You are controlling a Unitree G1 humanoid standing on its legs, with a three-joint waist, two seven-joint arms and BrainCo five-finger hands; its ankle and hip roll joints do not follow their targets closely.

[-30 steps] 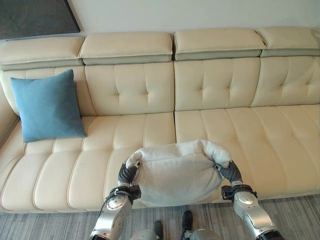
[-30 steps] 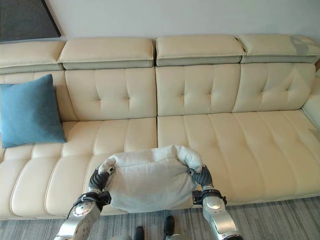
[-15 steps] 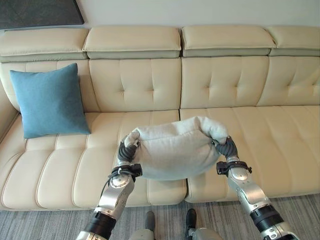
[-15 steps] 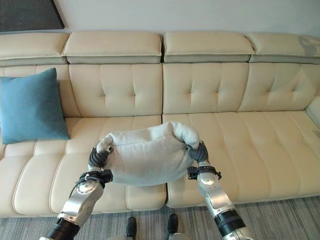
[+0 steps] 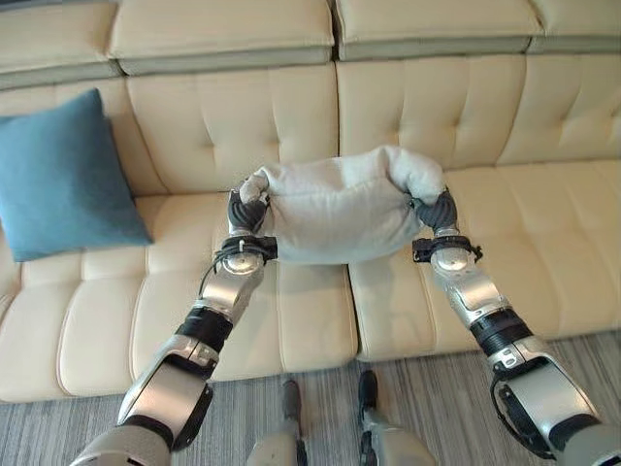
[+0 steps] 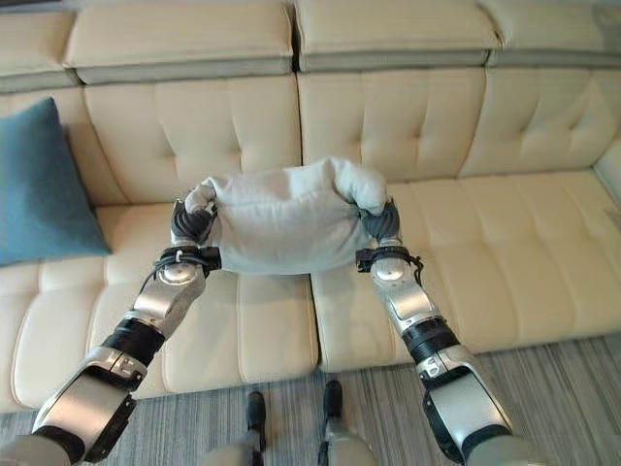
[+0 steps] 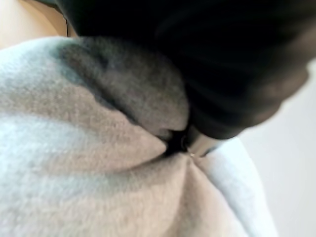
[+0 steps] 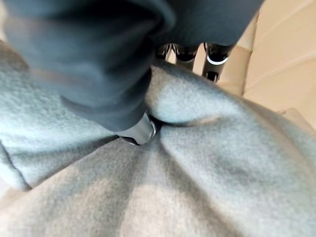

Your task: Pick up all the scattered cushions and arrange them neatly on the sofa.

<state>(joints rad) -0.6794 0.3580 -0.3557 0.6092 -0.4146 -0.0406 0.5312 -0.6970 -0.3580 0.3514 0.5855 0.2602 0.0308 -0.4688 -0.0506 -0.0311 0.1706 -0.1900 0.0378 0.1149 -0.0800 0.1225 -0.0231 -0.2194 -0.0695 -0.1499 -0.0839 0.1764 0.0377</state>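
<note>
- Grey cushion point(image 5: 340, 209) is hanging between the two hands, held above the seat of the sofa point(image 5: 456, 116), in front of the seam where two backrest sections meet.
- Left hand point(image 5: 245, 216) is gripping the cushion's left end; in the left wrist view the fabric is bunching and creasing inward around the hand point(image 7: 197, 140), so it is clenched on the cushion.
- Right hand point(image 5: 437, 211) is gripping the right end, with the top corner of the cushion folding over it; the right wrist view is showing the fabric puckering where the hand point(image 8: 140, 131) is pinching in.
- Blue cushion point(image 5: 60, 175) is leaning upright against the backrest at the sofa's left end, well apart from the grey one.
- Both arms are reaching forward over the seat's front edge.
</note>
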